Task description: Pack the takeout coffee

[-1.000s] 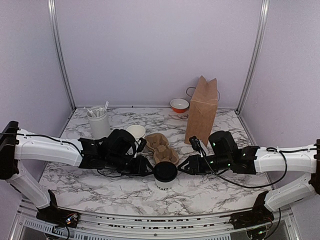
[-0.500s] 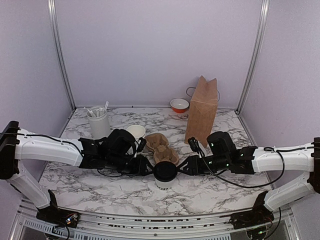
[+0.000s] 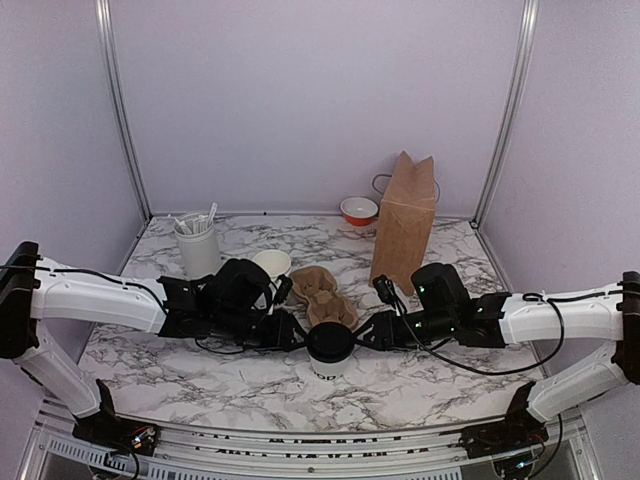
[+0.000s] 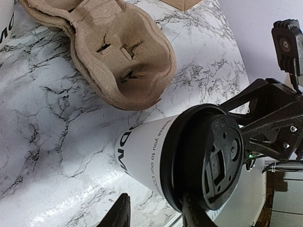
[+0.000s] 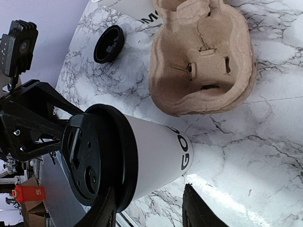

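Observation:
The takeout coffee (image 3: pixel 330 348), a white cup with dark lettering and a black lid, stands upright at the table's front middle. It also shows in the left wrist view (image 4: pixel 151 153) and the right wrist view (image 5: pixel 158 151). My left gripper (image 3: pixel 291 334) is open at the cup's left, its fingers (image 4: pixel 119 213) both on that side of the cup, one close to the lid rim. My right gripper (image 3: pixel 371 333) is open at the cup's right, its fingers (image 5: pixel 195 208) also both on that side of it. Neither gripper holds anything.
A brown pulp cup carrier (image 3: pixel 322 292) lies just behind the coffee. A lidless white cup (image 3: pixel 271 264) and a utensil holder (image 3: pixel 197 245) stand at the back left. A loose black lid (image 5: pixel 109 43) lies near them. A brown paper bag (image 3: pixel 405 222) and a red bowl (image 3: pixel 359 210) stand at the back right.
My right gripper has moved a little to the left, closer to the coffee. The left arm and the cup have not moved.

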You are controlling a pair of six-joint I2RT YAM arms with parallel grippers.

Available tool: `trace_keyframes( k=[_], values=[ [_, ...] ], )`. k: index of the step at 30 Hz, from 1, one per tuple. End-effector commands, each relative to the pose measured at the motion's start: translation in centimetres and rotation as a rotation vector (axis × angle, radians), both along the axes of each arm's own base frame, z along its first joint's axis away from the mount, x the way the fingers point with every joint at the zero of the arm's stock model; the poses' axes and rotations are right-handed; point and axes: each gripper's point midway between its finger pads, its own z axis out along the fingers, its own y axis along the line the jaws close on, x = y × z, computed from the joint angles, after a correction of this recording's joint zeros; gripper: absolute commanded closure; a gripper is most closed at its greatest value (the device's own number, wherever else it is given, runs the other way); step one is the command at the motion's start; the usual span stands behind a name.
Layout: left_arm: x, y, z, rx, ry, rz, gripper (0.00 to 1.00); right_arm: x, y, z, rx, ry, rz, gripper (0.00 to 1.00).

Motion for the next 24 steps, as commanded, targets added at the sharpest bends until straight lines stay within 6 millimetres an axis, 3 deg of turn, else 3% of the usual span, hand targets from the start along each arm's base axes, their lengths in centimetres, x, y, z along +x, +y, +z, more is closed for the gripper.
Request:
trace_keyframes(
  k=[1, 15, 24],
  values=[
    [-0.5, 1.5, -3.3, 0.088, 0.040, 0.014, 0.62, -0.5, -1.1, -2.5, -0.071, 0.040, -0.005, 0.55],
    [-1.0, 2.7, -5.1, 0.130, 0.065, 0.033, 0.62, -2.5, -3.3, -6.8, -0.161, 0.118, -0.010, 0.56],
    [-1.0, 3.0, -5.6, 0.147, 0.067, 0.035, 0.62, -1.4, -2.5, -4.8, -0.144, 0.075, -0.024, 0.56]
  ],
)
